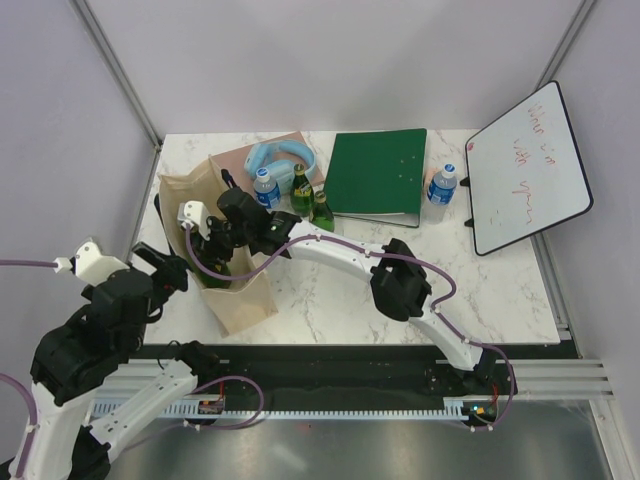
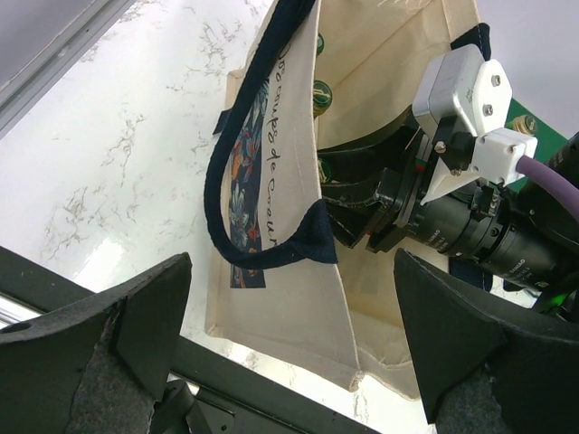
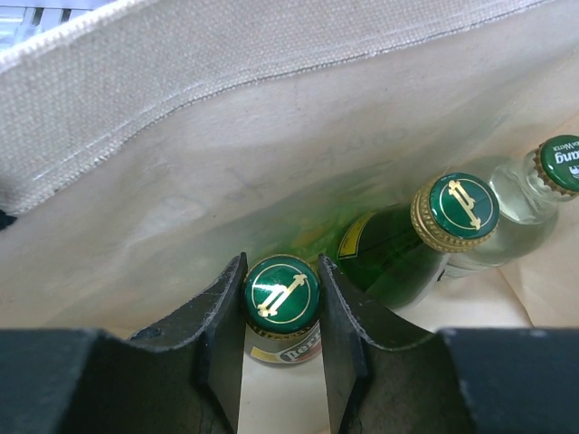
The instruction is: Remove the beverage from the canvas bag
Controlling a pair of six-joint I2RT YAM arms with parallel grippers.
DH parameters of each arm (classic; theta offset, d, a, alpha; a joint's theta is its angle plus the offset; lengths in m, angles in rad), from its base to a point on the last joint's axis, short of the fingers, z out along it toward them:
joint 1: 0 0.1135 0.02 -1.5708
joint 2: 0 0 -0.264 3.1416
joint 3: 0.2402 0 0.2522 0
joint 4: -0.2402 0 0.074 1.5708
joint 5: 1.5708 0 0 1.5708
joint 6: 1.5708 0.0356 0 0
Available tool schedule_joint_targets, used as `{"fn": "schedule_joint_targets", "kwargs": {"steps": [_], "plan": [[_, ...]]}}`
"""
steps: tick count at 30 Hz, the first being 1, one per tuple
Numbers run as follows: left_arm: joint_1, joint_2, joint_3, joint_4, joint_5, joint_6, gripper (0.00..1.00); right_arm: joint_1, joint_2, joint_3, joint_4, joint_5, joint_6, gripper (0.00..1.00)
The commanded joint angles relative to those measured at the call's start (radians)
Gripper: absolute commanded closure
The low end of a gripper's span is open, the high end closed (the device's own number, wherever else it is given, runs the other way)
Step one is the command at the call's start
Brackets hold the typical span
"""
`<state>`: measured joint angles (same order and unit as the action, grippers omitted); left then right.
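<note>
Currently: green glass bottle (image 3: 284, 349) is standing inside the canvas bag (image 1: 245, 300) on the worktop (image 1: 330, 300); right claw (image 3: 281, 282) is pinching its cap (image 3: 282, 295), left claw (image 2: 291, 307) is hanging spread apart. Likely heavy, rigid, slick, breakable; neck under cap is offering surest hold

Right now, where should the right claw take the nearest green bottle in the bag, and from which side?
Likely by the neck just under the cap, straight down through the open top of the bag. The green bottle stands upright, its body boxed in by the bag wall and a second bottle, so only the top is free. The right claw straddles the cap.
</note>
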<state>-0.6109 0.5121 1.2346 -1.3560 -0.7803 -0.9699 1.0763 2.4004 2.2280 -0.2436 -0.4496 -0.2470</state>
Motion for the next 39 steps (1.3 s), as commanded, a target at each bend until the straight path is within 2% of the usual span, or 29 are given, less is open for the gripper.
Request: {"fn": "schedule_joint_targets", "kwargs": {"steps": [1, 9, 26, 39], "plan": [[0.000, -0.018, 0.000, -0.005, -0.010, -0.056, 0.01, -0.001, -0.101, 0.056, 0.088, -0.006, 0.035, 1.00], [0.000, -0.027, -0.006, -0.003, -0.004, -0.056, 0.01, -0.029, -0.162, 0.120, 0.144, -0.015, 0.141, 1.00], [0.000, -0.030, -0.041, 0.061, 0.035, -0.013, 0.01, -0.067, -0.322, 0.139, 0.132, -0.029, 0.230, 1.00], [0.000, -0.011, -0.046, 0.138, 0.079, 0.091, 0.01, -0.116, -0.472, 0.225, 0.115, -0.040, 0.310, 1.00]]}}
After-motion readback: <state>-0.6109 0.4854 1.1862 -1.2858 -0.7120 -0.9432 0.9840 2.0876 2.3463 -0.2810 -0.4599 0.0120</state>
